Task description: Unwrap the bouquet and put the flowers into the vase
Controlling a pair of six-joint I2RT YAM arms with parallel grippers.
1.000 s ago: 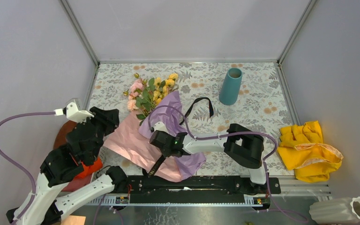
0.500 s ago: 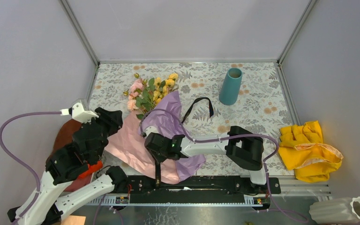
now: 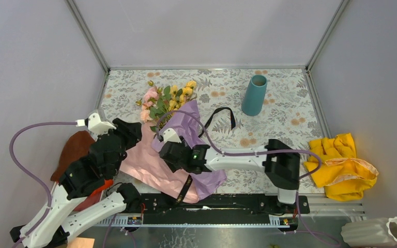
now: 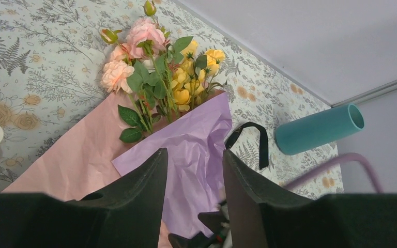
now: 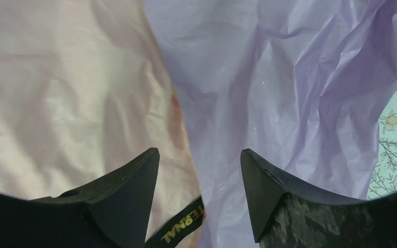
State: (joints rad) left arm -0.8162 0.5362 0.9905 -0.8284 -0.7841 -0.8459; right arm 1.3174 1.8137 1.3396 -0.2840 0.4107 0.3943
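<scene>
The bouquet lies opened on the table. Its flowers [image 3: 165, 101] [image 4: 155, 77] rest on spread pink paper [image 3: 142, 163] and lilac paper [image 3: 186, 124] [image 5: 289, 77]. One black ribbon [image 3: 222, 116] [image 4: 253, 139] loops beside the paper. A second strip of ribbon with gold letters [image 3: 186, 187] [image 5: 178, 230] lies loose on the paper's near part. My right gripper [image 3: 168, 151] [image 5: 200, 152] is open over the pink-lilac seam and holds nothing. My left gripper [image 3: 129, 132] [image 4: 195, 155] hovers open at the paper's left edge. The teal vase [image 3: 254, 95] [image 4: 315, 129] stands upright at the back right.
A yellow cloth [image 3: 341, 165] is bunched at the right edge. A white ribbed vase [image 3: 377, 231] lies off the table at the bottom right. A brown item [image 3: 75, 147] and a red item [image 3: 97, 186] sit on the left, under my left arm. Grey walls enclose the table.
My right gripper opened and let go of the lettered ribbon, which dropped onto the paper. My left arm moved right, toward the bouquet.
</scene>
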